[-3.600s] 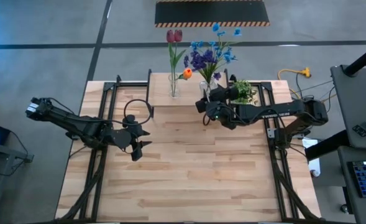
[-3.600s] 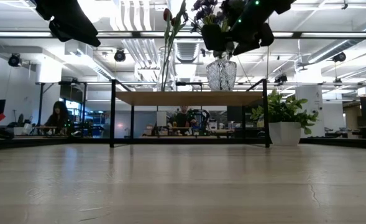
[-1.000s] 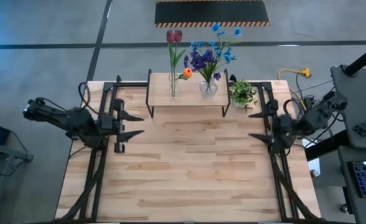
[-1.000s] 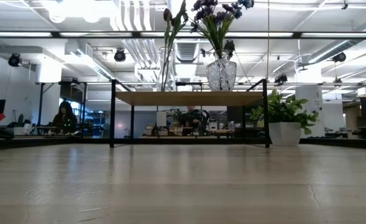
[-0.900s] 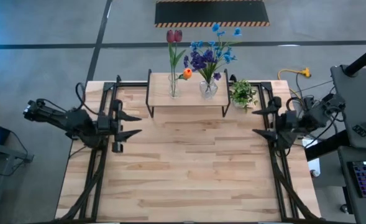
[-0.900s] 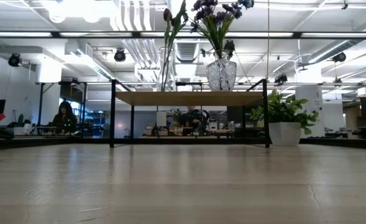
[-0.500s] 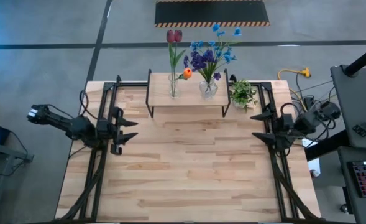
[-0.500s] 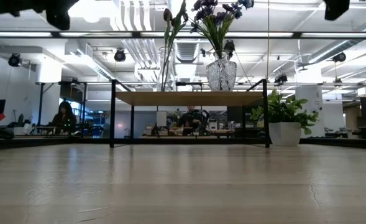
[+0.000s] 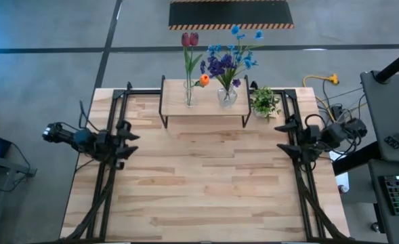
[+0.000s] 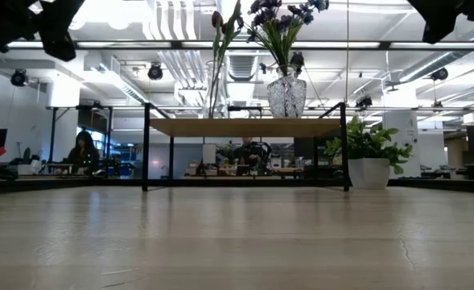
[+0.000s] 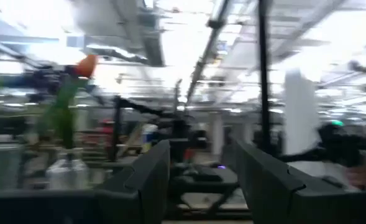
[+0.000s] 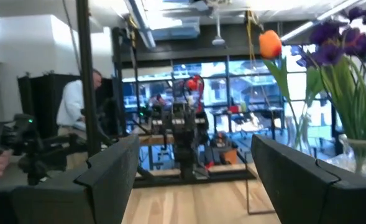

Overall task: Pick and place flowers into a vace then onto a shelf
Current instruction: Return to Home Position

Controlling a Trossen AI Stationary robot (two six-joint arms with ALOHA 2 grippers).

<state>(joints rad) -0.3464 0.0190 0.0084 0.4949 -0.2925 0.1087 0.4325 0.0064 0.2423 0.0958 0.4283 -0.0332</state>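
Note:
The shelf [image 9: 202,103] stands at the table's far middle on thin black legs. On its top are a tall narrow glass vase [image 9: 189,95] with dark red tulips [image 9: 190,39] and an orange bud [image 9: 203,80], and a round glass vase [image 9: 227,96] with purple and blue flowers [image 9: 227,62]. My left gripper [image 9: 133,144] hangs open over the table's left rail, empty. My right gripper [image 9: 279,138] hangs open over the right rail, empty too. Both point toward the table's middle.
A small potted plant [image 9: 264,102] sits on the table just right of the shelf. Black rails [image 9: 108,183] run along both sides of the table. Bare wood [image 9: 206,183] spreads between the arms. A person [image 12: 77,106] shows in the room beyond.
Both arms have folded back and risen. My left gripper has drawn toward the table's left edge and come up, its fingers tipping upward. My right gripper has come up over the right rail and tipped up likewise. In the low view both arms have moved into the top corners.

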